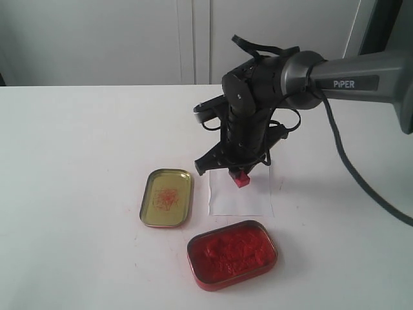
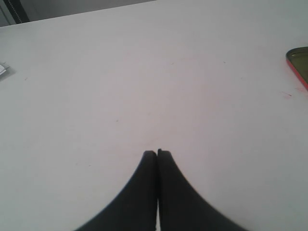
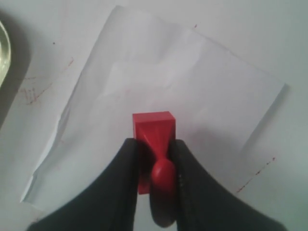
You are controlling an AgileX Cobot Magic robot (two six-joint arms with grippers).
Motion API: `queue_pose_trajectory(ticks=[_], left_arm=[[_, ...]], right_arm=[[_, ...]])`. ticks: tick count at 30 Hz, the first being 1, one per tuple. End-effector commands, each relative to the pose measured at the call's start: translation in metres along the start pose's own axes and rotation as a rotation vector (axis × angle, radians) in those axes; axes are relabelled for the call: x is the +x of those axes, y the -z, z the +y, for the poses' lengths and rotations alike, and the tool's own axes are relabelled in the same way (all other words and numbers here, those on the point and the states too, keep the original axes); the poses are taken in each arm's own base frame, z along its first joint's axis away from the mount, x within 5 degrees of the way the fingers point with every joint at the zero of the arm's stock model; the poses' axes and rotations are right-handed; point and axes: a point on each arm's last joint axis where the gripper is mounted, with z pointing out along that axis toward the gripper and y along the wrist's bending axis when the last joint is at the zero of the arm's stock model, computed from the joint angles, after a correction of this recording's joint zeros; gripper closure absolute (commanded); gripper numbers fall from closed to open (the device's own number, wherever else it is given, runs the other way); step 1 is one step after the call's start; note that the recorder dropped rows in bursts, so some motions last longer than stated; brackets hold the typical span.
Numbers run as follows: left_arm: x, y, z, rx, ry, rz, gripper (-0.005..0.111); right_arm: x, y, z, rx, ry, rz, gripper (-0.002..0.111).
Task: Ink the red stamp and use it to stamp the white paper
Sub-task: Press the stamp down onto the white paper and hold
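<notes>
My right gripper (image 1: 242, 173) is shut on the red stamp (image 1: 242, 180), a small red block with a knobbed handle. In the right wrist view the black fingers (image 3: 120, 178) clasp the handle of the red stamp (image 3: 154, 127) and its block points down at the white paper (image 3: 192, 77). The white paper (image 1: 240, 197) lies on the table under the stamp. Whether the block touches the sheet I cannot tell. My left gripper (image 2: 157, 153) is shut on nothing over bare white table, and it does not show in the exterior view.
A rectangular tin of red ink paste (image 1: 232, 253) lies open near the front edge, just in front of the paper. Its gold lid (image 1: 166, 197) lies upturned to the left of the paper, with red smears inside. The lid's edge (image 2: 299, 65) shows in the left wrist view.
</notes>
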Motion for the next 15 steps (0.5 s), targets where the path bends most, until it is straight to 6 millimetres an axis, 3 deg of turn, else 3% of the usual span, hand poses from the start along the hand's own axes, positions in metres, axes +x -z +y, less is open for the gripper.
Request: queue_pose_trajectory(ticks=[1, 10, 15], left_arm=[[0.001, 0.0, 0.0, 0.001, 0.0, 0.001, 0.107], [0.001, 0.0, 0.0, 0.001, 0.0, 0.001, 0.107], [0.001, 0.0, 0.0, 0.001, 0.0, 0.001, 0.107]], right_arm=[[0.004, -0.018, 0.002, 0.009, -0.002, 0.034, 0.108], [0.022, -0.068, 0.007, 0.029, 0.011, 0.194, 0.108], [0.029, -0.081, 0.008, 0.037, 0.015, 0.244, 0.108]])
